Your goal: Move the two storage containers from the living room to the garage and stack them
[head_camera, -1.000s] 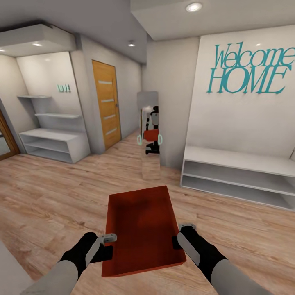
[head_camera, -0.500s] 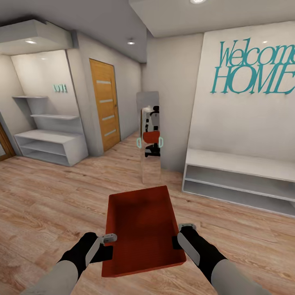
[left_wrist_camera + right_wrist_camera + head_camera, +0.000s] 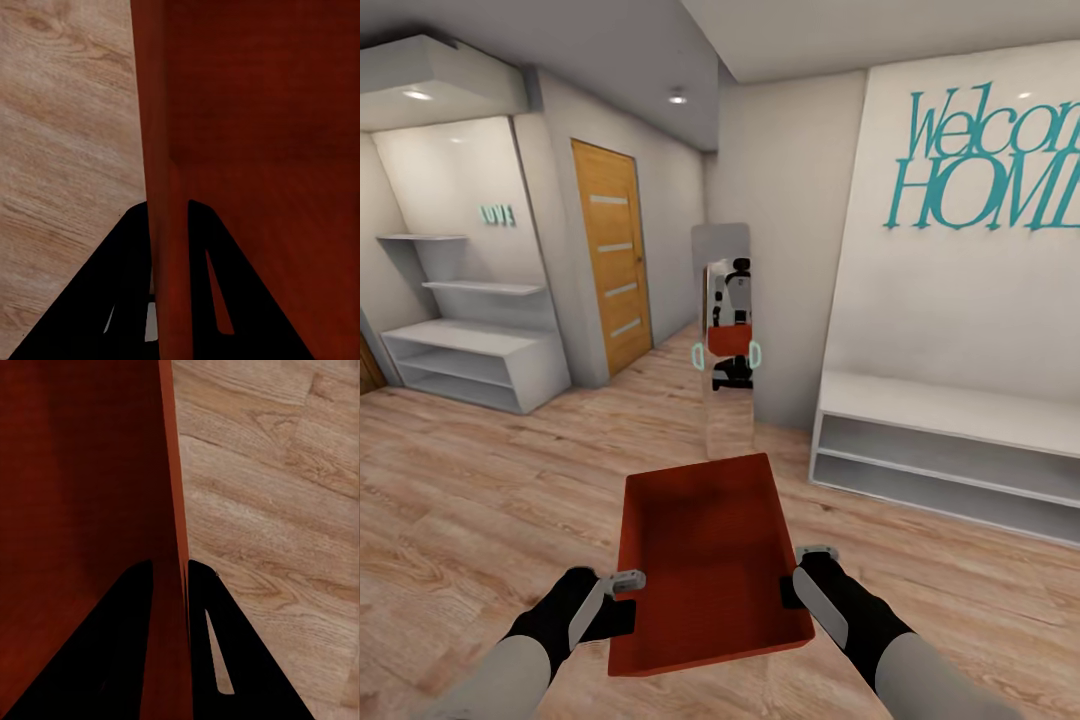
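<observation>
One orange-red storage container hangs level above the light wood planks, carried between both arms. My left gripper is shut on its left wall and my right gripper is shut on its right wall. In the left wrist view the black fingers straddle the container wall, one inside and one outside. The right wrist view has the same clamp on the container wall. The garage and its floor are out of view.
A tall mirror straight ahead reflects the robot with the bin. A wooden door and white shelves lie to the left. A low white bench under teal "Welcome HOME" lettering lies to the right.
The whole view has crept forward: shelves and door slid left, bench and lettering slid right. The container and both grippers keep the same place in the picture.
</observation>
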Motion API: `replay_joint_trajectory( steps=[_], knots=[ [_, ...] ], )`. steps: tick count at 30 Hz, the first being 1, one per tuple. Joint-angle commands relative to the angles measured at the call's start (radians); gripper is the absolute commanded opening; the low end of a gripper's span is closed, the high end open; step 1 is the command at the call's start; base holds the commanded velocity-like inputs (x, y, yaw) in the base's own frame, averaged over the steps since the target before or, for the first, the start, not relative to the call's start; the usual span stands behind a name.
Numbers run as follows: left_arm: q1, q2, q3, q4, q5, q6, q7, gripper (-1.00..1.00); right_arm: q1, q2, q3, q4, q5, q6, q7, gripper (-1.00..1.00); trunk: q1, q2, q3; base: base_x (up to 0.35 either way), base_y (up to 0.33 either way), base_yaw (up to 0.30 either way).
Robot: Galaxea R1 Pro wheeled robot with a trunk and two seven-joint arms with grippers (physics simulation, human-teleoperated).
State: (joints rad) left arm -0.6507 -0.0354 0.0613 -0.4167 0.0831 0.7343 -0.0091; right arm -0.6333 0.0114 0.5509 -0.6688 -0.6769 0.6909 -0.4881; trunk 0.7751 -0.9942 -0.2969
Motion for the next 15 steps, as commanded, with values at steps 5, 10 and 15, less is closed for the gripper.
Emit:
replay_joint_trajectory(
  steps=[5, 10, 15],
  knots=[
    [-0.001, -0.003, 0.007, -0.002, 0.017, 0.005, 0.003, -1.0, 0.0, 0.0, 0.01, 0.0, -0.018, 0.004, -0.009, -1.0, 0.001, -0.001, -0.001, 0.334, 0.0, 0.0],
    [-0.001, -0.003, 0.007, -0.002, 0.017, 0.005, 0.003, -1.0, 0.0, 0.001, 0.01, 0.0, -0.018, 0.004, -0.009, -1.0, 0.001, -0.001, -0.001, 0.334, 0.0, 0.0],
    [-0.001, -0.003, 0.007, -0.002, 0.017, 0.005, 0.003, -1.0, 0.0, 0.001, 0.01, 0.0, -0.018, 0.004, -0.009, -1.0, 0.001, -0.001, -0.001, 0.335, 0.0, 0.0]
  ],
)
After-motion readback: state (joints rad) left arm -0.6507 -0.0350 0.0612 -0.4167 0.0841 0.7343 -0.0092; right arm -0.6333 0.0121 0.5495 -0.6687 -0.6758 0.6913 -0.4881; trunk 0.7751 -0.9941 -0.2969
